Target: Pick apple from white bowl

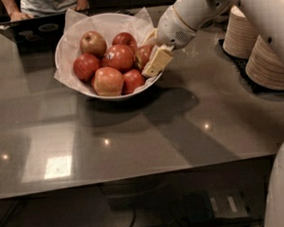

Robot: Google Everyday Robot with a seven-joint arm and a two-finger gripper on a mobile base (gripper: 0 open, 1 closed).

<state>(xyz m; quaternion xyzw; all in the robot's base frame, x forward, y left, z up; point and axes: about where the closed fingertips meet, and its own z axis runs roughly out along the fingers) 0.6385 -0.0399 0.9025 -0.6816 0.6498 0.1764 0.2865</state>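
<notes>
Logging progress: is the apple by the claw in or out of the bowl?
In. The apple lies among other apples inside the white bowl, claw at its right rim.
</notes>
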